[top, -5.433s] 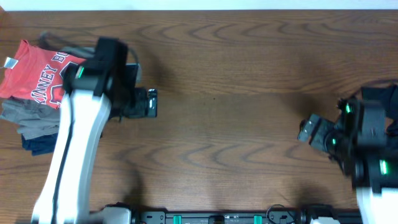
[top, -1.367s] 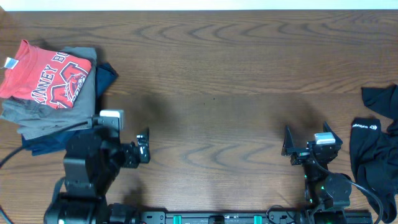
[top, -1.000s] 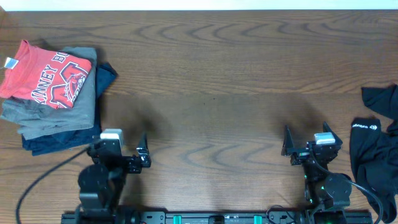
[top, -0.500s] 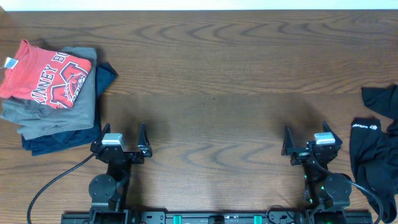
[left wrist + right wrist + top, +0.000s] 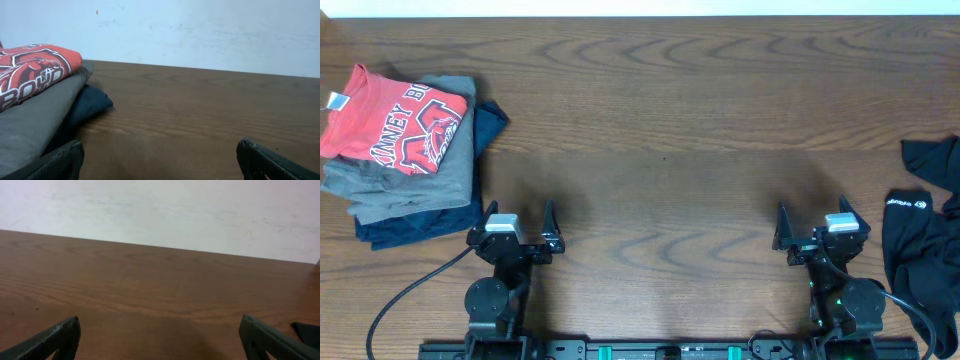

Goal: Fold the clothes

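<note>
Left tool (image 5: 517, 216) and right tool (image 5: 812, 216) gape wide, empty. Three folded clothes (image 5: 400, 150) stacked; one black garment (image 5: 918, 245) well apart.

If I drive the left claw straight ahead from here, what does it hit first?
The left claw is open and its centre line runs over bare table. Its outer finger, though, would probably graze the navy garment under the folded stack first; depth is unclear.

Left gripper (image 5: 517, 218) and right gripper (image 5: 811, 218): black, pointed fingers (image 5: 549, 212); white block (image 5: 502, 223) atop each; black cable (image 5: 395, 300) at left; green lights (image 5: 839, 300) at right.
</note>
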